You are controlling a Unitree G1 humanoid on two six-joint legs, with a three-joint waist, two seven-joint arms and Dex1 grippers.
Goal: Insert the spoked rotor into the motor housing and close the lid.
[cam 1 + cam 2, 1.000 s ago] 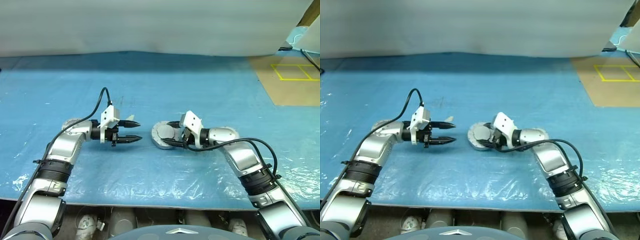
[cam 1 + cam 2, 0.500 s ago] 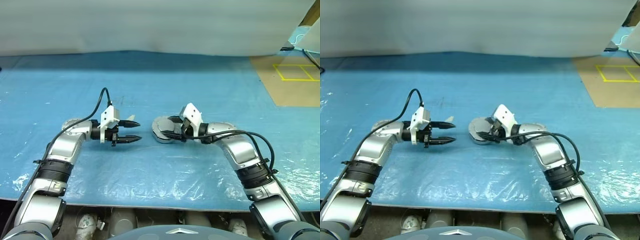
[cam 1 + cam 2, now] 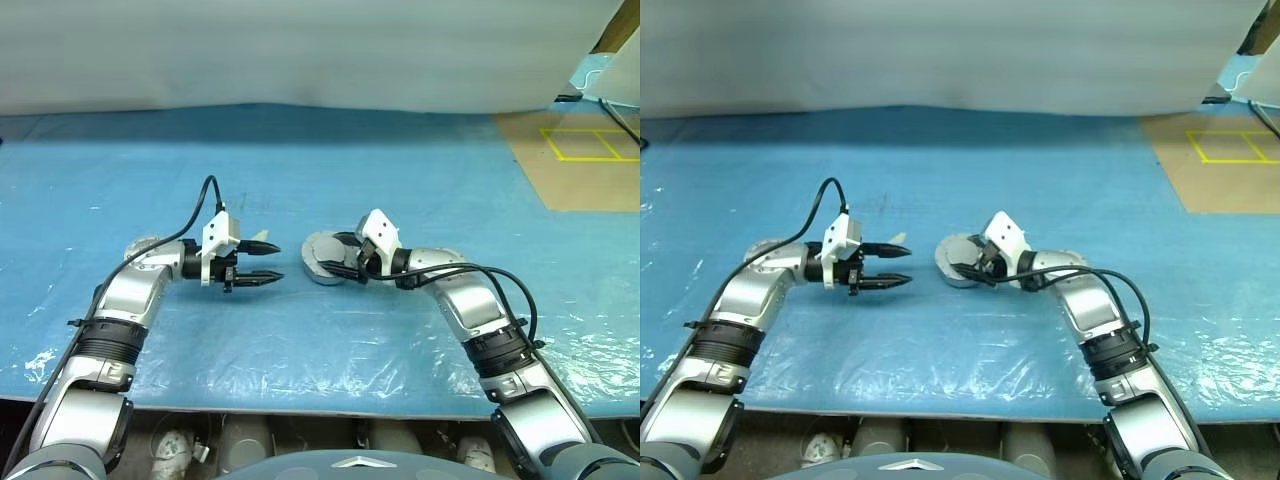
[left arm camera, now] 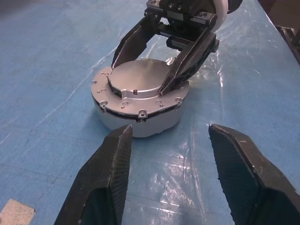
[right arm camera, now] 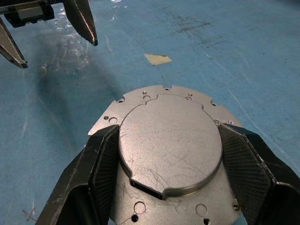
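1. The motor housing (image 4: 140, 119) sits on the blue plastic-covered table (image 3: 400, 160), near the middle of your reach, between the two grippers. Its lid (image 5: 171, 145) lies flat on top, pale outer face up, so the can looks closed; the spoked rotor cannot be seen and is presumably inside.
2. Step in hand, as a judgement: the last one, seating or checking the lid. In the left wrist view a thin dark seam runs under the lid's notched rim on the near side, so you may not have it fully down.
3. The right gripper (image 5: 164, 154) straddles the lid's raised centre plate, one finger on each side, jaws spread wide. Whether the pads actually press the plate cannot be told; nothing is lifted.
4. The left gripper (image 3: 268, 260) hovers near the housing, to its left, fingers parted and empty, pointing toward the can.
5. Next move: you will probably want a gentle downward press on the lid, then a straight retreat so the fingers do not drag it.
6. Room: open table lies all around the housing. A small scrap of tape (image 5: 157, 58) lies beyond it, out of the way. The table's front edge is well apart from the housing, and the brown floor with yellow marking (image 3: 590, 145) lies far right.
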